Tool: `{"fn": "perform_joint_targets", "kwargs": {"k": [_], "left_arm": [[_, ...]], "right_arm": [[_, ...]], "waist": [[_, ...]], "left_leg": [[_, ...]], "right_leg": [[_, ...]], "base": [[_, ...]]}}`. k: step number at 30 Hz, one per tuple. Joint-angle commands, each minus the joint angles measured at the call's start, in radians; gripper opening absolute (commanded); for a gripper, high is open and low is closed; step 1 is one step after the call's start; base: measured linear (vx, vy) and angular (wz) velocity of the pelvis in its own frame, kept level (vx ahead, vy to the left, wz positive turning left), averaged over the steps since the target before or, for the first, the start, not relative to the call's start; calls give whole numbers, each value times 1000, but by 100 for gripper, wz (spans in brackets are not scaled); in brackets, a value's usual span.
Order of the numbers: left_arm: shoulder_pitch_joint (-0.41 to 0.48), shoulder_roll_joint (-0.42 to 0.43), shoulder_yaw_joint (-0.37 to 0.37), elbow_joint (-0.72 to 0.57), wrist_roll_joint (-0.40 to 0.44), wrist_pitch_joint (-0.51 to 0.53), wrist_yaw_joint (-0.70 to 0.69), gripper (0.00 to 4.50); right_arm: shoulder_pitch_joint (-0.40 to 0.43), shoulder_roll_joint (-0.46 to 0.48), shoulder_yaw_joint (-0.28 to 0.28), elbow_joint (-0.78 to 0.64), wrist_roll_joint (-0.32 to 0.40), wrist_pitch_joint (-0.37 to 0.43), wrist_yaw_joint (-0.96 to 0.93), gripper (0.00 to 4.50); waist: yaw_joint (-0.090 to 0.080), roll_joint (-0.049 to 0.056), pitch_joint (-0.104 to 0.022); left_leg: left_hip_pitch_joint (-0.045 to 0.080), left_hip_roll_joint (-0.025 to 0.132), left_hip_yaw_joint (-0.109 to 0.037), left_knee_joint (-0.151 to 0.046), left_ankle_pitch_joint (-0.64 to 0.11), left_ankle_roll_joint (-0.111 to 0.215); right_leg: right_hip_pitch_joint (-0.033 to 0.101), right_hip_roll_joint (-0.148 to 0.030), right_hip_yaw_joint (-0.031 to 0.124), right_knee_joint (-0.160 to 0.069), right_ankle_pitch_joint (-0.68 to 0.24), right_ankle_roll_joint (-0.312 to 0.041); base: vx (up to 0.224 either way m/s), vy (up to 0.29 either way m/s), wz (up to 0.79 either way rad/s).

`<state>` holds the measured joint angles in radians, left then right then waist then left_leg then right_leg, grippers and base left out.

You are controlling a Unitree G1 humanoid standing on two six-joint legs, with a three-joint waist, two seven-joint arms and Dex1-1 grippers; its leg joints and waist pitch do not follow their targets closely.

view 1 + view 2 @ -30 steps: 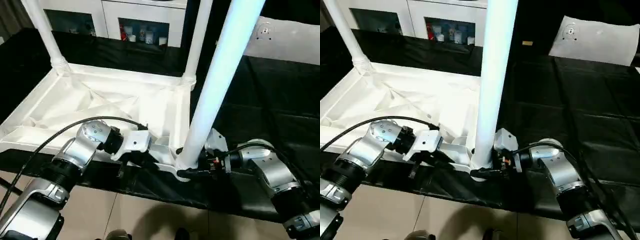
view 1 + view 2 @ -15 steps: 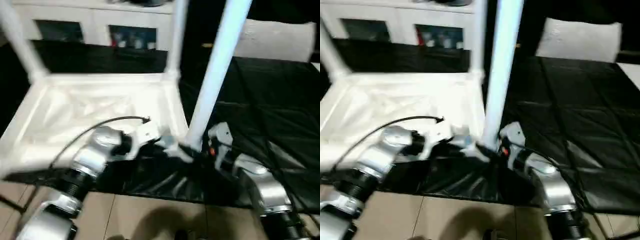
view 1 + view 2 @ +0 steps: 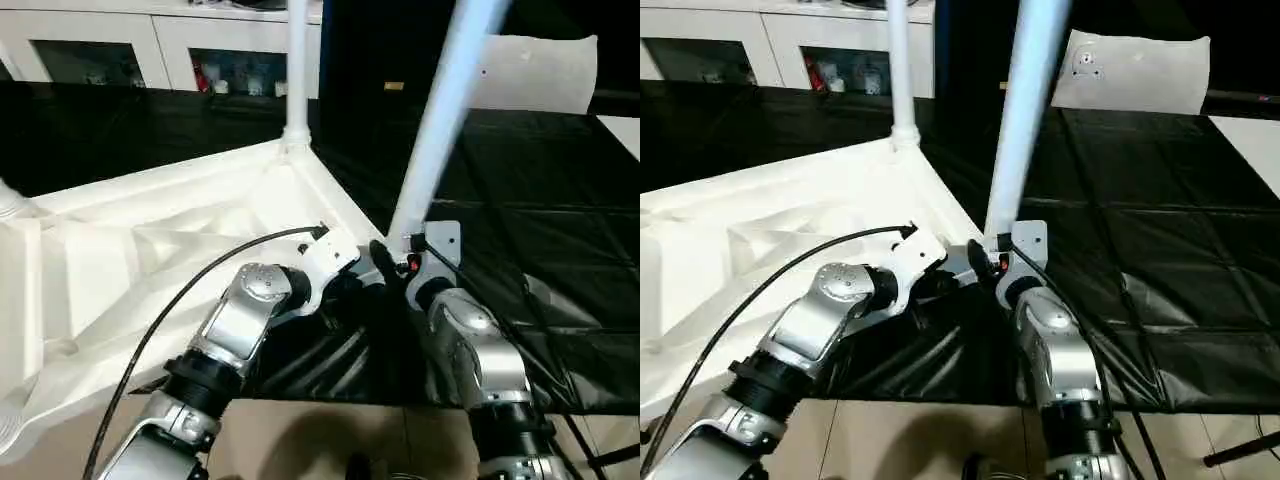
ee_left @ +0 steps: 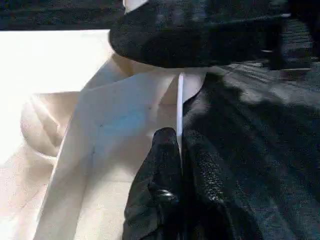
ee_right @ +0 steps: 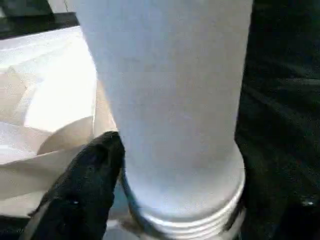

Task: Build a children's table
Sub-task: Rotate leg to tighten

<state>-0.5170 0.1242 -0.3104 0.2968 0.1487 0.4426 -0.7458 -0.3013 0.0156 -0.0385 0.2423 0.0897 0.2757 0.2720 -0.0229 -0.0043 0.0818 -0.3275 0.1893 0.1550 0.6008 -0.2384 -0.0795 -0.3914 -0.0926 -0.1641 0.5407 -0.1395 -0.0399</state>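
Note:
The children's table lies upside down on the black cloth, its ribbed white top (image 3: 150, 250) facing up. One leg (image 3: 440, 120) rises from the near right corner socket, a second leg (image 3: 296, 70) stands at the far corner, and a stub of a third (image 3: 8, 200) shows at the left edge. My left gripper (image 4: 180, 142) is shut on the thin rim of the top beside the near corner, and a finger of my right gripper reaches in from above (image 3: 345, 288). My right gripper (image 3: 400, 262) sits at the threaded base of the near leg (image 5: 175, 100).
A white cabinet with glass doors (image 3: 150, 50) runs along the back. A white panel (image 3: 530, 70) lies at the back right. Black cloth (image 3: 550, 250) covers the surface to the right of the table. Tiled floor lies under my forearms, and a black cable (image 3: 200, 270) arcs over my left arm.
The camera has swung. The table top now lies at an angle to the cabinet, its near right corner further from me. Both arms have reached out with it.

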Motion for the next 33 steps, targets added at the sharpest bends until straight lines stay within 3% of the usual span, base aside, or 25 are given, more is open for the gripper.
{"fn": "perform_joint_targets", "kwargs": {"k": [1,2,4,7,14,20,22,24,27,28,30,33], "left_arm": [[8,7,-27,-8,-13,-52,-19,0],[13,22,-30,-9,-13,-60,-35,0],[22,51,-36,-10,-17,-92,-76,0],[40,109,-43,-16,-38,-156,-175,0],[40,220,-90,20,-62,-271,-360,0],[-8,267,-111,90,-123,-384,-569,0],[-35,286,-124,123,-128,-422,-625,0],[-47,292,-128,139,-125,-438,-647,0],[-63,303,-141,153,-126,-464,-695,0],[-67,305,-144,159,-127,-472,-710,0],[-78,311,-154,170,-130,-491,-749,0],[-85,313,-161,180,-137,-503,-777,0]], "right_arm": [[26,7,98,-13,38,-3,101,384],[33,-7,94,-23,44,-12,119,389],[46,-36,82,-45,56,-17,157,405],[66,-113,66,-82,79,-47,263,438],[71,-297,73,-125,128,-75,525,445],[47,-439,140,-124,172,-98,809,445],[40,-484,179,-119,174,-110,909,445],[33,-500,195,-112,172,-117,951,445],[16,-514,215,-91,172,-121,1001,445],[9,-517,221,-84,173,-120,1016,445],[-12,-521,236,-64,180,-112,1055,408],[-27,-525,247,-47,185,-112,1083,405]], "waist": [[8,-8,-60],[12,-8,-64],[15,-10,-62],[19,-8,-62],[32,-7,-58],[45,-4,-62],[55,-11,-64],[62,-10,-63],[65,-16,-64],[67,-13,-64],[70,-18,-66],[77,-17,-66]], "left_leg": [[-23,38,-13,-79,-116,100],[-23,36,-10,-74,-87,113],[-32,32,-7,-71,-55,135],[-32,31,-5,-70,-54,148],[-21,41,-5,-76,-85,136],[-21,43,-4,-74,-61,151],[-17,45,-1,-73,-45,154],[-17,45,0,-73,-48,159],[-18,47,0,-74,-45,147],[-17,49,0,-74,-41,145],[-16,50,1,-74,-33,144],[-16,52,3,-72,-19,146]], "right_leg": [[56,-78,69,-59,-365,-117],[54,-77,75,-52,-338,-127],[53,-74,80,-43,-310,-142],[55,-71,79,-46,-330,-121],[46,-66,81,-49,-379,-120],[48,-67,85,-38,-314,-156],[47,-69,88,-35,-294,-167],[47,-68,88,-34,-303,-169],[49,-70,87,-34,-310,-169],[48,-71,88,-33,-307,-172],[49,-71,87,-29,-292,-179],[47,-72,89,-23,-271,-186]], "base": [[0,0,0],[0,0,0],[29,-55,2],[7,-17,-1],[0,0,0],[0,0,0],[0,0,0],[0,0,0],[0,0,0],[0,0,0],[0,0,0],[0,0,0]]}}
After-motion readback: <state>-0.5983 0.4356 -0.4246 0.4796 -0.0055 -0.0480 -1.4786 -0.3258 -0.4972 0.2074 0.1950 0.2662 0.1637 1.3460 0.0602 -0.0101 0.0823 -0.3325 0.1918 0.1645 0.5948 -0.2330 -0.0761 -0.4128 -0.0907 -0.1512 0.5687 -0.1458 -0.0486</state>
